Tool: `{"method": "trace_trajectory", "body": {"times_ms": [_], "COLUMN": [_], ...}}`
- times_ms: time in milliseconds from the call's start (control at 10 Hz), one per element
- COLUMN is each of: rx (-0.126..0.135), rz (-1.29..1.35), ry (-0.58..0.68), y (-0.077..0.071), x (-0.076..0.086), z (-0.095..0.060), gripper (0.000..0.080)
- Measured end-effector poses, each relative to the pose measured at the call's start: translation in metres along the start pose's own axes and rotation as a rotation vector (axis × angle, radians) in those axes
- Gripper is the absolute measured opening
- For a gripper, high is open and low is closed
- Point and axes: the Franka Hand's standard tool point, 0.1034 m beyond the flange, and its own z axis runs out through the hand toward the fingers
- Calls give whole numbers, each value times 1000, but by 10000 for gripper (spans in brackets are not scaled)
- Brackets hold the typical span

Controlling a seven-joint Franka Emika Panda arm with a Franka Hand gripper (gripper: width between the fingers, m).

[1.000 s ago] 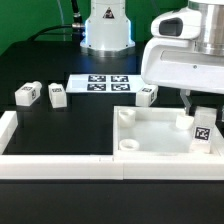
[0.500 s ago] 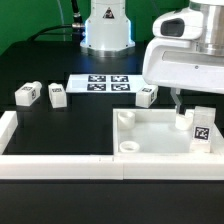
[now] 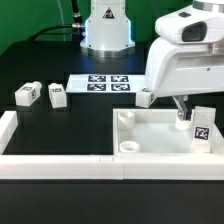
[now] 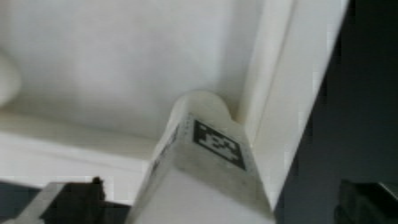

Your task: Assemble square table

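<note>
The square table top (image 3: 155, 132) is a white rimmed tray at the exterior view's front right. One white tagged leg (image 3: 202, 126) stands upright in its near right corner, also seen in the wrist view (image 4: 214, 150). My gripper (image 3: 183, 108) hangs right at the top of that leg, open and holding nothing. In the wrist view the gripper (image 4: 217, 205) has its dark fingers (image 4: 71, 203) wide apart on either side of the leg, clear of it. Three more legs lie on the black table: two (image 3: 26, 94) (image 3: 57, 95) at the left, one (image 3: 146, 96) behind the tray.
The marker board (image 3: 102, 83) lies flat behind the tray near the robot base (image 3: 106, 30). White border rails run along the left (image 3: 8, 128) and the front (image 3: 60, 165) of the work area.
My gripper has opened wider, staying in place near the upright leg. The leg stays standing in the tray's corner.
</note>
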Motion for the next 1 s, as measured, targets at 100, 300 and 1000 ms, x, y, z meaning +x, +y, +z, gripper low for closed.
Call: {"method": "trace_trajectory", "body": {"times_ms": [100,300,1000], "rx": [0,-7,-10], "rz": [-94,-291,-653], "ry": [0,-7,-10], "y": [0,1,9], "x": [0,-1,-2], "z": [0,0,0], "gripper": [649,649,627]}}
